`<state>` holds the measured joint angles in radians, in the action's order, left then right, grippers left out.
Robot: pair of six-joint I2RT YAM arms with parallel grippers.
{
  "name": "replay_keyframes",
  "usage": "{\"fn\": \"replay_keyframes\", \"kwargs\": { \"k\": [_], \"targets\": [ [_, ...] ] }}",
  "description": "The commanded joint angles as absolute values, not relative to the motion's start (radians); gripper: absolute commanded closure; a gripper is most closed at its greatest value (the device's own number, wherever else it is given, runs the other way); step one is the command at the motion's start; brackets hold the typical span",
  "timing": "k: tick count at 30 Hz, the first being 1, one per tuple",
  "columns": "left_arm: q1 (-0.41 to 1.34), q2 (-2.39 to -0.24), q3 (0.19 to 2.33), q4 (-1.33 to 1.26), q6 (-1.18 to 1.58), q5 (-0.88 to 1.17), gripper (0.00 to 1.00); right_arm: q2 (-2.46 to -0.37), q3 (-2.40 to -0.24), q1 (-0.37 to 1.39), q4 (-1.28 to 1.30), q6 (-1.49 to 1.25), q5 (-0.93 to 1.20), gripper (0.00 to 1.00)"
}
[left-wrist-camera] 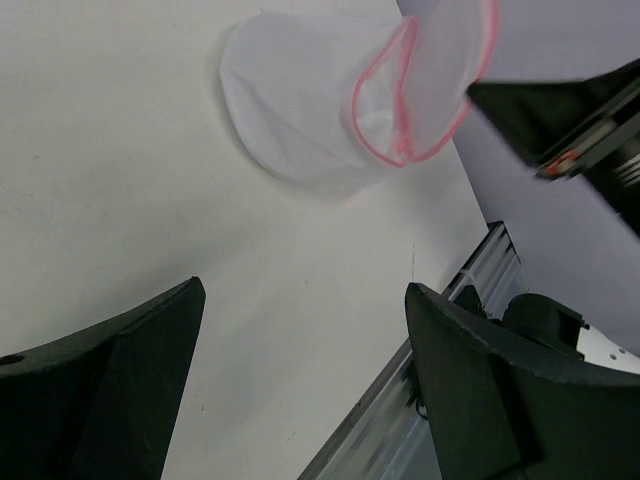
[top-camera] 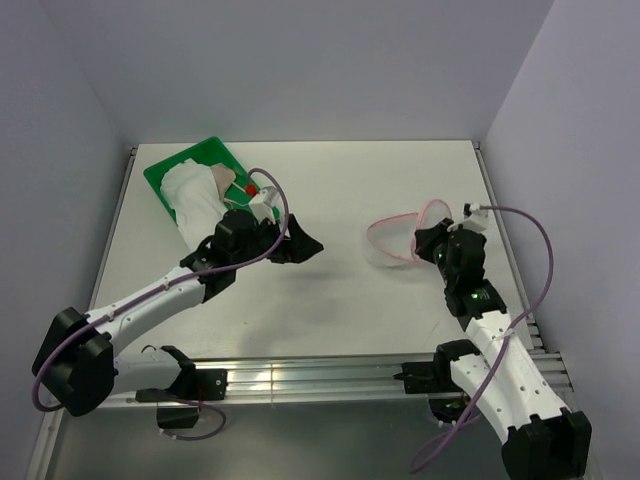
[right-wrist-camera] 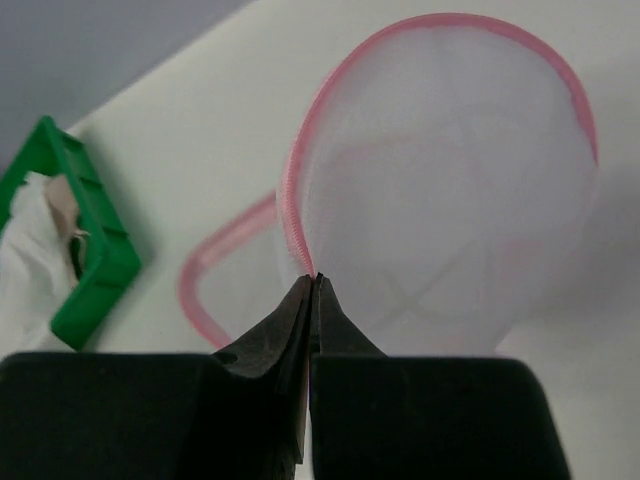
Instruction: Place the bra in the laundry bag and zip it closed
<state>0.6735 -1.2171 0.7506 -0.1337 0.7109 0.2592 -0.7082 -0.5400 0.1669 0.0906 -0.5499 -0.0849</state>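
White walls enclose a pale table (top-camera: 330, 300), viewed from above with the arm bases at 6 o'clock. At 10 o'clock sits a green tray (top-camera: 160, 178), and the bra (top-camera: 195, 205) lies heaped inside it, touched by neither arm. At 3 o'clock, well apart from the tray, stands the laundry bag (top-camera: 392, 245); its mouth is unzipped and one dome half is lifted upright. The right gripper (right-wrist-camera: 313, 285) is closed tight, and its tips appear to pinch the pink edging (right-wrist-camera: 297, 200) of that raised half, holding the mouth open toward 9 o'clock. The left gripper (top-camera: 305, 240) is spread wide and empty. It hangs over bare table just off the tray's 4 o'clock corner, facing the bag. Assessment: the bag is ready and the garment is not yet collected. The next move calls for the left arm to go to 10 o'clock, descend on the bunched fabric and grip enough of it that the straps do not trail.
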Motion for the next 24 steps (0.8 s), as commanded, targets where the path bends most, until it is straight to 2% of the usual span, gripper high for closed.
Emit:
{"fn": "replay_keyframes", "kwargs": {
  "k": [1, 4, 6, 7, 8, 10, 11, 15, 21, 24],
  "targets": [
    [0.681, -1.248, 0.772, -0.218, 0.735, 0.227, 0.11, -0.677, -0.408, 0.144, 0.003, -0.616, -0.080, 1.00],
    [0.693, -1.290, 0.779, -0.253, 0.744, 0.233, 0.11, -0.612, -0.316, 0.133, 0.005, -0.698, -0.144, 1.00],
    [0.699, -1.308, 0.782, -0.262, 0.742, 0.232, 0.11, -0.577, -0.295, 0.121, 0.005, -0.712, -0.184, 0.86],
    [0.704, -1.325, 0.790, -0.265, 0.742, 0.229, 0.11, -0.578, -0.299, 0.118, 0.017, -0.713, -0.198, 0.59],
    [0.706, -1.333, 0.795, -0.264, 0.741, 0.230, 0.11, -0.586, -0.317, 0.115, 0.034, -0.715, -0.210, 0.44],
    [0.712, -1.345, 0.805, -0.265, 0.738, 0.230, 0.11, -0.607, -0.339, 0.109, 0.084, -0.709, -0.222, 0.26],
    [0.715, -1.347, 0.807, -0.262, 0.736, 0.224, 0.11, -0.624, -0.359, 0.109, 0.089, -0.687, -0.213, 0.14],
    [0.719, -1.336, 0.816, -0.223, 0.716, 0.190, 0.11, -0.626, -0.451, 0.109, 0.127, -0.652, -0.157, 0.11],
    [0.719, -1.238, 0.811, -0.117, 0.663, 0.055, 0.11, -0.532, -0.526, 0.139, 0.037, -0.643, -0.031, 0.07],
    [0.719, -1.203, 0.805, -0.074, 0.650, 0.006, 0.11, -0.615, -0.583, 0.181, 0.110, -0.588, -0.086, 0.07]
  ]
}}
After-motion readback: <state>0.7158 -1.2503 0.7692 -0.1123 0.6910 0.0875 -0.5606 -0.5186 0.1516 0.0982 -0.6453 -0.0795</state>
